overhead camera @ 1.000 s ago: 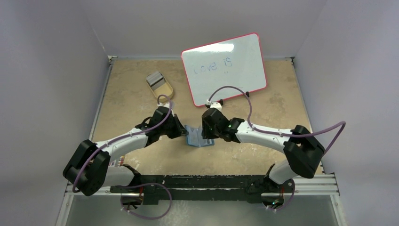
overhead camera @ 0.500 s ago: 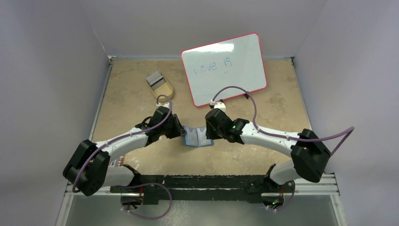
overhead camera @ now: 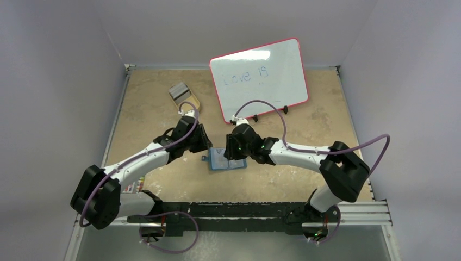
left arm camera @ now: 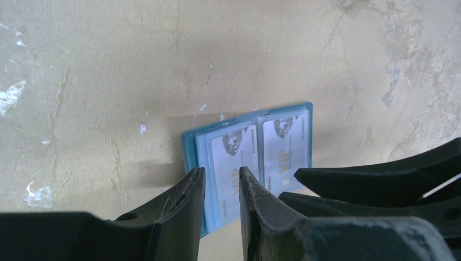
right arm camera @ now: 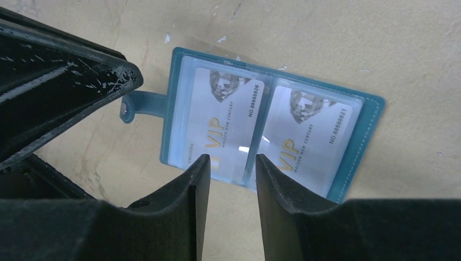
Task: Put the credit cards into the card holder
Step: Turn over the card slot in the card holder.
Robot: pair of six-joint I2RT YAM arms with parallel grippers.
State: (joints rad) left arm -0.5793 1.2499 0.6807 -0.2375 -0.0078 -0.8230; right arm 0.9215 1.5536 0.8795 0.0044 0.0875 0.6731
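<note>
The teal card holder point(overhead camera: 222, 160) lies open and flat on the table between my two grippers. In the right wrist view, two pale silver VIP credit cards point(right arm camera: 223, 114) sit side by side in its clear sleeves, and its snap tab point(right arm camera: 138, 103) points left. My left gripper point(left arm camera: 220, 173) hovers open by the holder's point(left arm camera: 190, 147) back left corner, holding nothing. My right gripper point(right arm camera: 232, 159) is also open and empty, just above the holder's point(right arm camera: 369, 109) middle fold. A small stack of grey cards point(overhead camera: 178, 90) rests at the back left.
The grey stack sits on a tan oval tray point(overhead camera: 191, 104). A red-framed whiteboard point(overhead camera: 258, 76) stands propped at the back, behind the right arm. The left gripper's fingers point(right arm camera: 65, 70) are close beside the right gripper, at the holder's tab side.
My left gripper has opened and drawn back from the holder towards the upper left. The holder now lies flat, slightly further left. The right gripper has shifted left over it.
</note>
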